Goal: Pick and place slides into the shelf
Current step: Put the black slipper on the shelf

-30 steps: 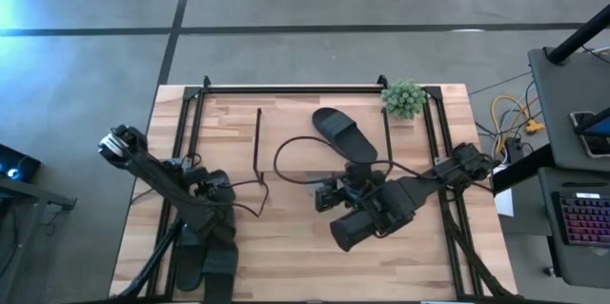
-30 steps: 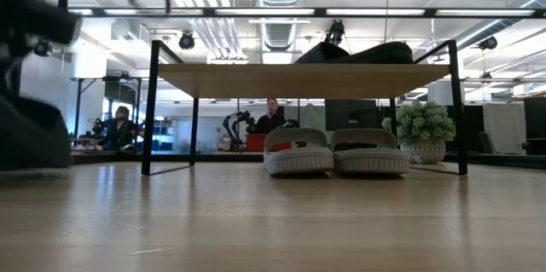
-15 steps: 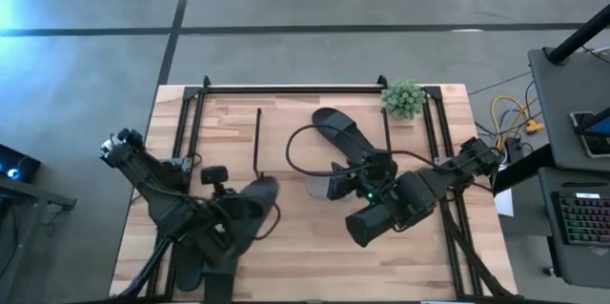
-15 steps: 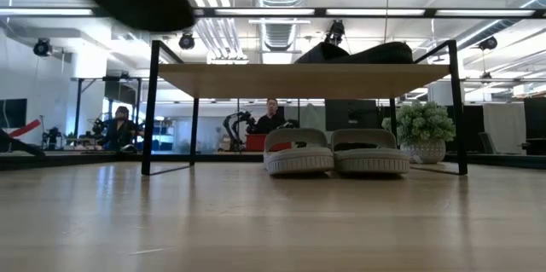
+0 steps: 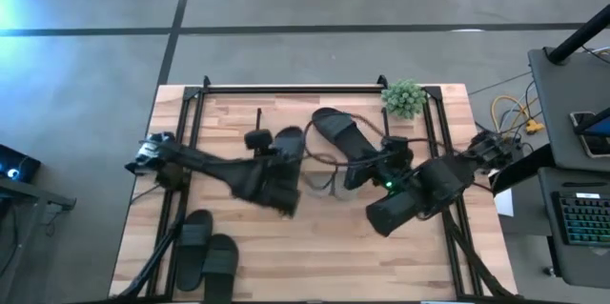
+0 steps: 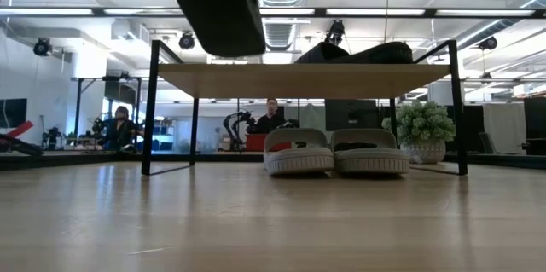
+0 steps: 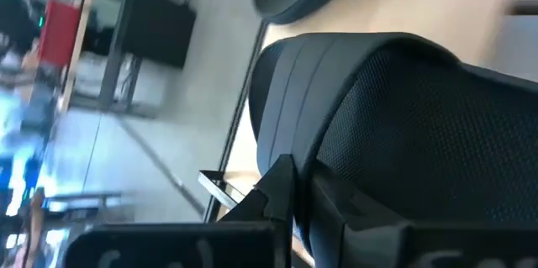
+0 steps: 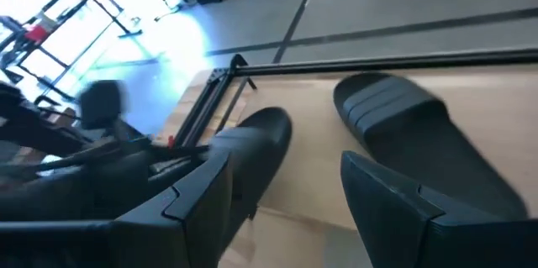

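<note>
- Left gripper (image 5: 276, 166), clamped on 1 black open-toe slide (image 5: 285, 152), hangs above the wooden-topped wire shelf (image 5: 286, 113), beside the shelved black slide (image 5: 345, 133).
- Right gripper (image 5: 357, 172) stands wide, empty.

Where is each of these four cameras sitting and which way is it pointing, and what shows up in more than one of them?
High view: above the table, looking straight down; both arms show, the left gripper carrying a black slide over the shelf.
Low view: at tabletop height, looking level under the shelf at two grey slides; the left gripper's black slide shows at the top.
Left wrist view: on the left arm, looking past its fingers at the gripped slide.
Right wrist view: on the right arm, past its open fingers toward the shelf-top slide.
Shared: the carried slide appears in all four.
</note>
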